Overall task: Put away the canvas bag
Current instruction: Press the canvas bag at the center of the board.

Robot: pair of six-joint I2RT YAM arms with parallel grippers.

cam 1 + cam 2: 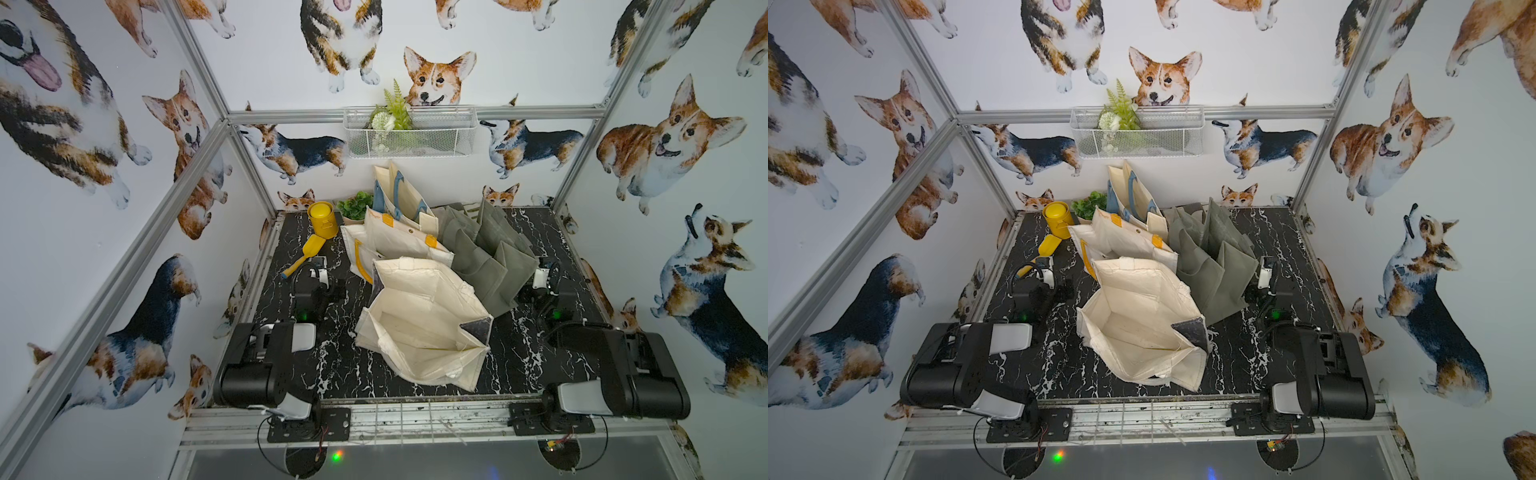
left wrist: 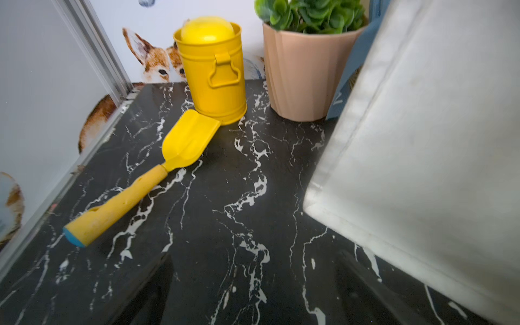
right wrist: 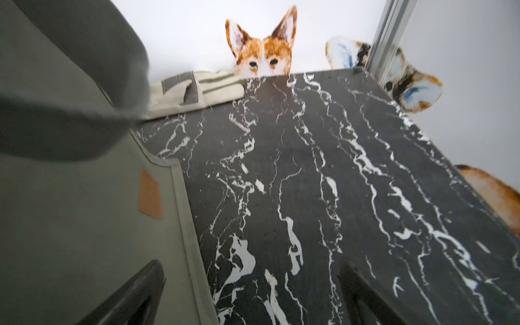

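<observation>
A large cream canvas bag (image 1: 419,320) (image 1: 1142,320) stands open on the black marble table, front middle, in both top views. My left gripper (image 1: 321,272) (image 1: 1045,270) rests low at the bag's left and is apart from it. In the left wrist view the left gripper (image 2: 259,292) is open over bare table, with cream cloth (image 2: 422,140) beside it. My right gripper (image 1: 544,272) (image 1: 1266,270) sits at the right of an olive-green bag (image 1: 486,257). The right gripper (image 3: 250,292) is open, one finger (image 3: 135,292) over the green cloth (image 3: 70,211).
Behind the open bag lie a cream tote with yellow handles (image 1: 399,241) and one with blue handles (image 1: 399,195). A yellow can (image 2: 212,70), yellow scoop (image 2: 157,174) and potted plant (image 2: 306,64) sit back left. A white wire basket (image 1: 409,133) hangs on the back wall.
</observation>
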